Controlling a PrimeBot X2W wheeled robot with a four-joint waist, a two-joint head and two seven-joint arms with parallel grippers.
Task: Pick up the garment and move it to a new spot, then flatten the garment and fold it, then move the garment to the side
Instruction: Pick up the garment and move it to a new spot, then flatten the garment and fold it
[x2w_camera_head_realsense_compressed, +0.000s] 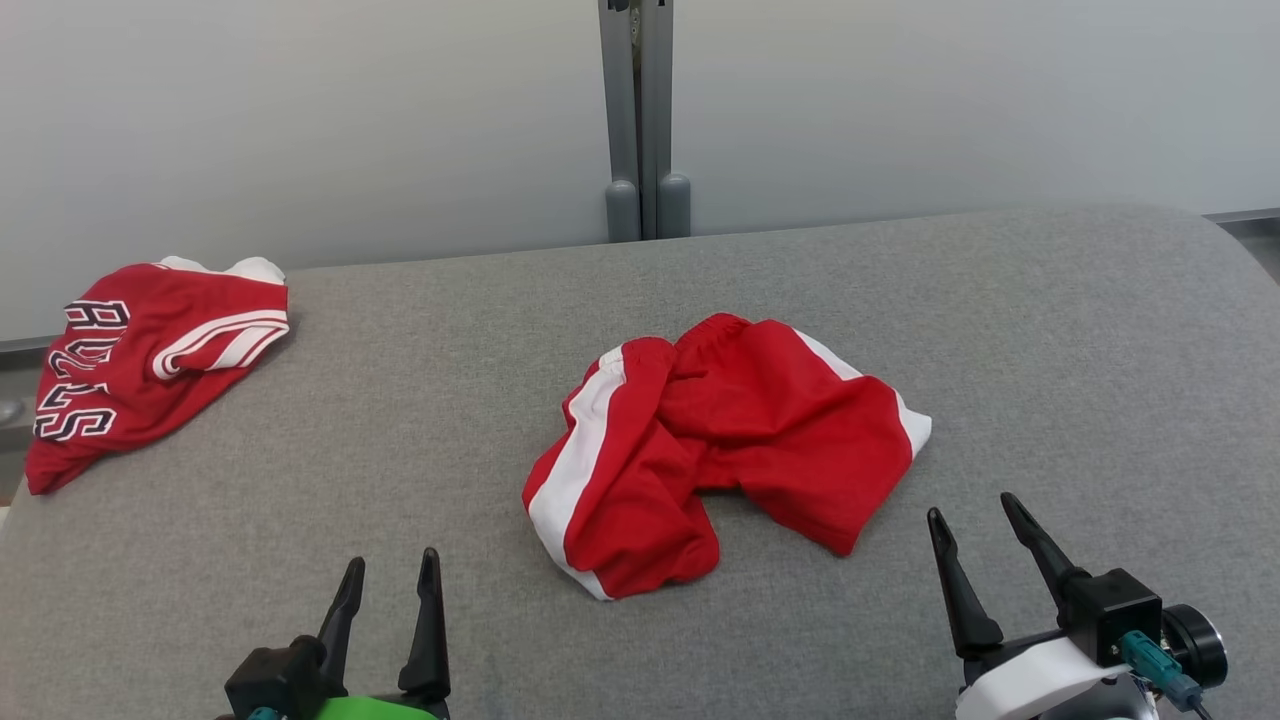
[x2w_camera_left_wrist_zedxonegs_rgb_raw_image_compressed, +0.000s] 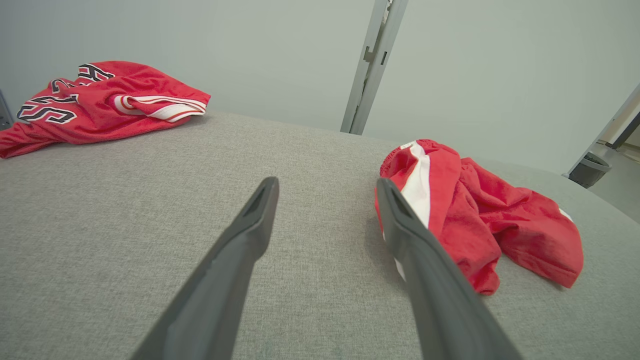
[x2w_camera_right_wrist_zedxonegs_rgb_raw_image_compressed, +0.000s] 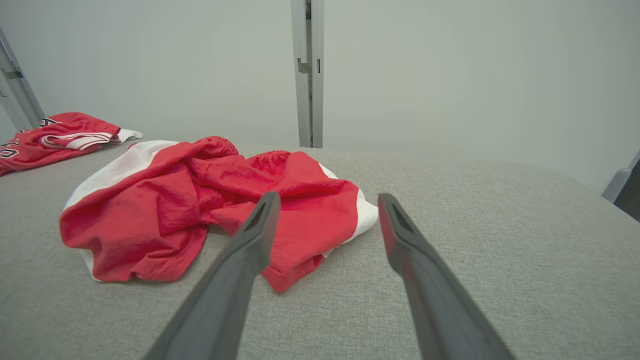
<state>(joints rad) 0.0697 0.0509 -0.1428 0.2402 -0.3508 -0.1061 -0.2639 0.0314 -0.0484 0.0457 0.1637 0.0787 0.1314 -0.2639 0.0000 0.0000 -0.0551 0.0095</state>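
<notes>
The garment (x2w_camera_head_realsense_compressed: 720, 440), red shorts with white side stripes, lies crumpled in the middle of the grey table (x2w_camera_head_realsense_compressed: 1050, 330). In the left wrist view the shorts (x2w_camera_left_wrist_zedxonegs_rgb_raw_image_compressed: 480, 215) lie to the right of my fingers; in the right wrist view the shorts (x2w_camera_right_wrist_zedxonegs_rgb_raw_image_compressed: 200, 200) spread ahead and to the left. My left gripper (x2w_camera_head_realsense_compressed: 392, 575) hovers open near the front edge, left of the shorts, holding nothing. My right gripper (x2w_camera_head_realsense_compressed: 975, 520) stands open at the front right, just off the shorts' right corner, also empty.
A second red garment (x2w_camera_head_realsense_compressed: 140, 360), a jersey with dark lettering and white trim, lies bunched at the table's far left corner. A grey post (x2w_camera_head_realsense_compressed: 640, 120) rises behind the table against a pale wall. Bare grey cloth surrounds the shorts on all sides.
</notes>
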